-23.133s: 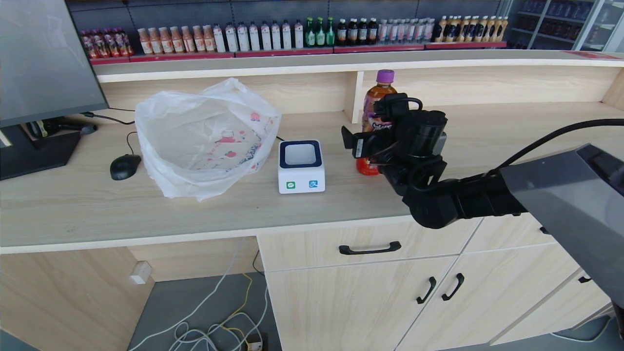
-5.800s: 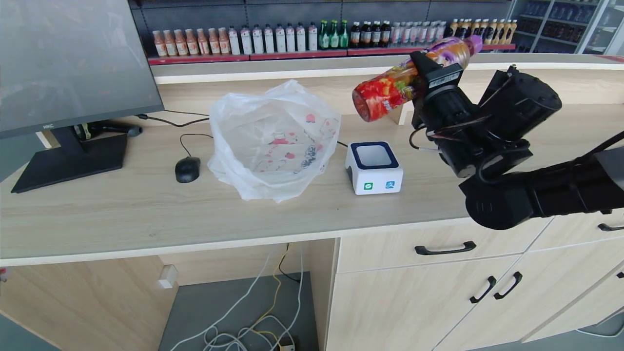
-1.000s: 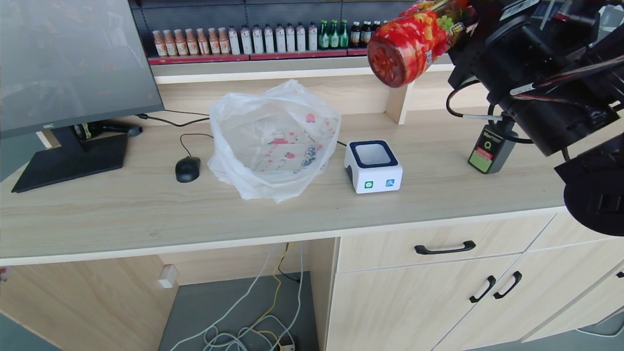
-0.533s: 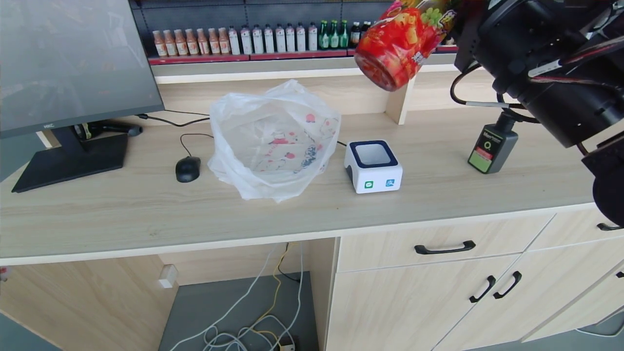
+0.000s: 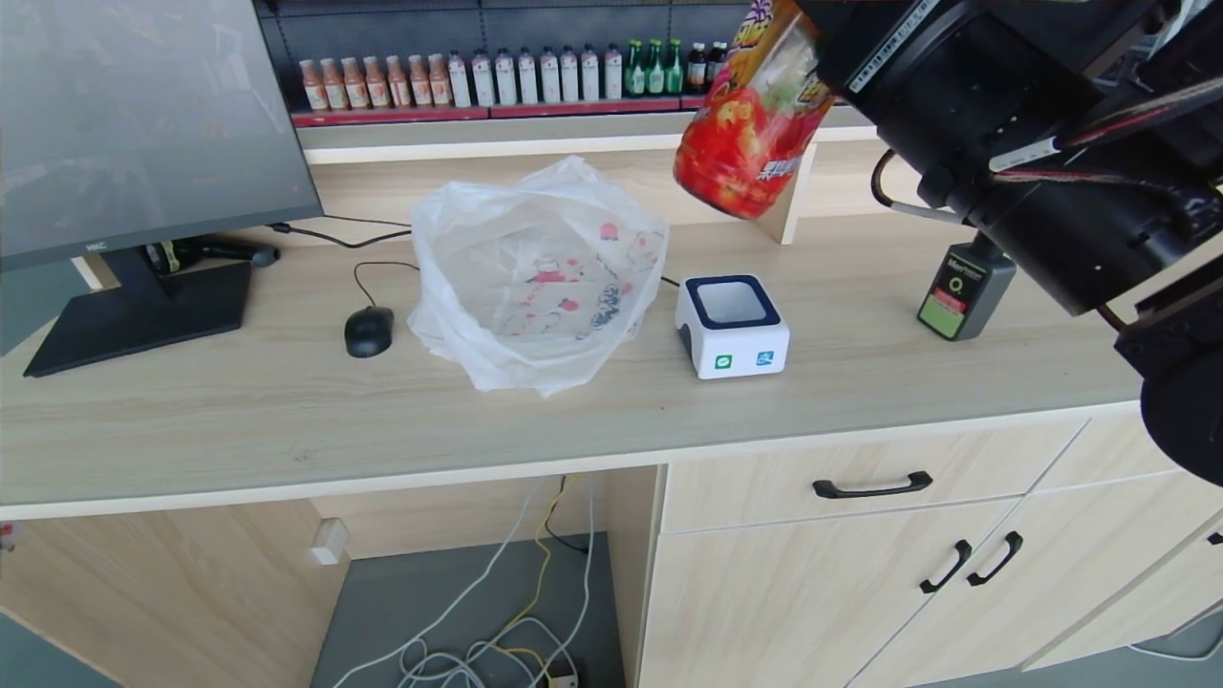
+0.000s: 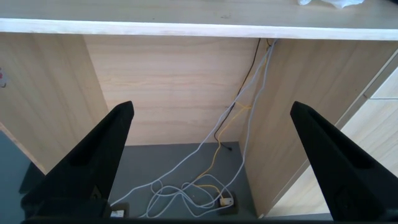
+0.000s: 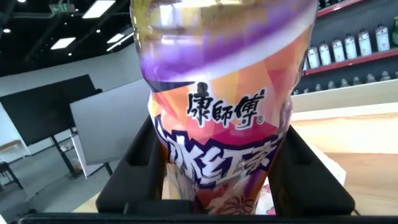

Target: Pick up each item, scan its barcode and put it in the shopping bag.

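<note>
Above the counter (image 5: 239,420), right claw (image 7: 221,158) clamps bottle (image 5: 750,134) (left claw (image 6: 211,109) spread).

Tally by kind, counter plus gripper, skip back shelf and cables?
Drink bottle: 1, in right gripper
Shopping bag: 1
White scanner box: 1
Green-labelled unit: 1
Monitor: 1
Mouse: 1
Dark device by monitor stand: 1
Total: 7

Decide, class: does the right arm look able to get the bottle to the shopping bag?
Probably yes: the right gripper holds the bottle above the counter, beside the shopping bag, whose mouth gapes open; nothing stands between them.
</note>
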Robot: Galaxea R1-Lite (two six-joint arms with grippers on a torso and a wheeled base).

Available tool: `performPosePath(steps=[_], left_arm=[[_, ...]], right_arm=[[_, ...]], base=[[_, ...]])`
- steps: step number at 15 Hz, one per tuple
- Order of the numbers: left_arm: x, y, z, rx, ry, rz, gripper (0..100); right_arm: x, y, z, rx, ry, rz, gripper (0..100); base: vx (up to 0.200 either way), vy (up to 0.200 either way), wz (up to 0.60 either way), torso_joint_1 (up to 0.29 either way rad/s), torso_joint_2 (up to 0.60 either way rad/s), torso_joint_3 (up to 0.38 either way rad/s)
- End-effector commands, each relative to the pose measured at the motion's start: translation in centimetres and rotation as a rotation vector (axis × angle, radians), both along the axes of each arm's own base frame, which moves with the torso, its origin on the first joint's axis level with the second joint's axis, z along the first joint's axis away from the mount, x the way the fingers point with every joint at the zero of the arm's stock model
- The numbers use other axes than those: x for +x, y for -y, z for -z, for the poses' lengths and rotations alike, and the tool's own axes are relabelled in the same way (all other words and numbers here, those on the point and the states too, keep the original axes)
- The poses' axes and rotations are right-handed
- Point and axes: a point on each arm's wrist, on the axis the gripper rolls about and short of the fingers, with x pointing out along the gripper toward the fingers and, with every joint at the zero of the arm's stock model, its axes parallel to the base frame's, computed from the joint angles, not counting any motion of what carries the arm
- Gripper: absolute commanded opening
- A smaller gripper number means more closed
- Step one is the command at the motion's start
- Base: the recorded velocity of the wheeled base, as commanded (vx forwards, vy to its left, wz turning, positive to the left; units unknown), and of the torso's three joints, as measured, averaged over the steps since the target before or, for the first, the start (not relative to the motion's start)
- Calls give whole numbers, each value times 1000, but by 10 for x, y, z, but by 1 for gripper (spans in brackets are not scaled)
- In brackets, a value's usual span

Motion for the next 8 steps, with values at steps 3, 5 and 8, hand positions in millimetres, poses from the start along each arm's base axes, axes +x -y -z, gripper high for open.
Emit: performPosePath(steps=[3, 5, 8], left_arm=[[0, 0, 0, -3, 1, 0, 100], [0, 0, 0, -7, 1, 0, 100], [0, 0, 0, -10, 1, 0, 100]], right_arm=[[9, -7, 12, -100, 52, 69, 0], [12, -8, 25, -134, 54, 86, 0], [35, 9, 47, -221, 40, 193, 0]], base=[[0, 0, 0, 0, 0, 0], [0, 0, 0, 0, 0, 0], [0, 0, 0, 0, 0, 0]])
